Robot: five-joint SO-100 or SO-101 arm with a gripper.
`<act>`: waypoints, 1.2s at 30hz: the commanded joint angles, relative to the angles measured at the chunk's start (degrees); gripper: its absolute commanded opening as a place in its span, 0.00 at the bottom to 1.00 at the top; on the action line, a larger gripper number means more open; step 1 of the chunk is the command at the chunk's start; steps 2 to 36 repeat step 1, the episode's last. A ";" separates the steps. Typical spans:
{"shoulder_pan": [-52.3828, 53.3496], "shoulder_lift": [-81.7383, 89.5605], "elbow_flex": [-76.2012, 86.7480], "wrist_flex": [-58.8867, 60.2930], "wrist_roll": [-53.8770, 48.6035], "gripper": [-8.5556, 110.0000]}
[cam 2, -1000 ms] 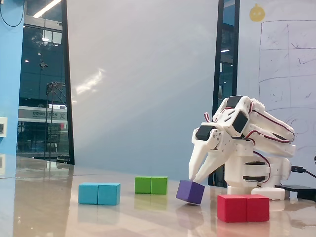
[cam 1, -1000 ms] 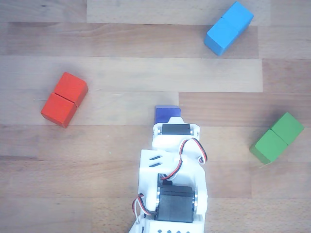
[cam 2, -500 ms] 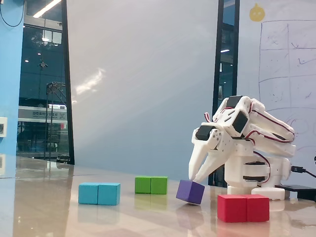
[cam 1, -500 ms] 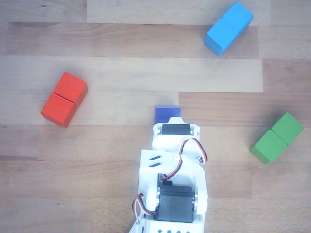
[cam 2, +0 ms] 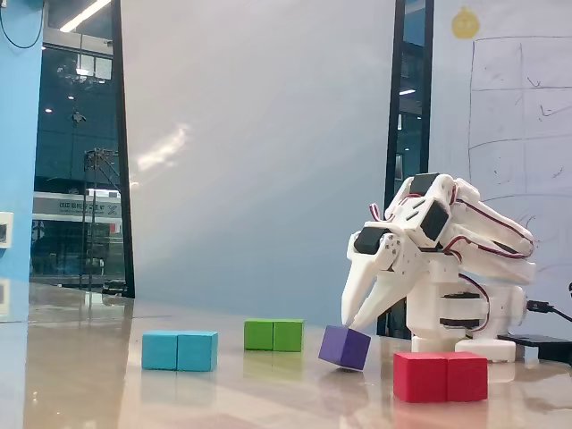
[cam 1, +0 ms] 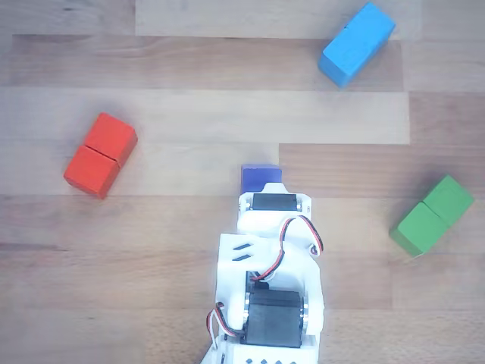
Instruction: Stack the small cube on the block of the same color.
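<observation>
In the fixed view, nearest the camera, a red two-part rectangular block (cam 2: 441, 376) lies on the glossy wooden tabletop (cam 2: 116, 393), long axis running left to right. Just behind and to its left sits the small blue-violet cube (cam 2: 345, 347), tipped on one lower edge, not flat. The white two-finger gripper (cam 2: 347, 323) reaches down from the right and its tips meet the middle of the cube's top edge. The fingers look close together, but whether they clamp the cube or only touch it I cannot tell, since the other view hides the tips under the wrist servo.

Seen from above in the other view, the cube (cam 1: 261, 176) pokes out just beyond the front of the arm (cam 1: 269, 284), near the middle of the table and well apart from every block. Being a cube it has no long axis; its faces sit roughly square to the arm.

The step in hand appears to be the grasp, so stacking is not yet begun. The best colour match is the light blue rectangular block (cam 2: 180, 350), further back on the left of the fixed view, and at the top right of the other view (cam 1: 356, 43), its long axis diagonal there. The next move likely calls for a firm grip, a lift, and a swing towards that block.

Furthest back stands a green two-part block (cam 2: 273, 335).
</observation>
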 commanded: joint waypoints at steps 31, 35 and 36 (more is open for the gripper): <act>0.09 1.67 -6.06 1.67 -0.26 0.07; 0.09 1.67 -6.06 1.67 -0.26 0.07; 0.09 1.67 -6.06 1.67 -0.26 0.07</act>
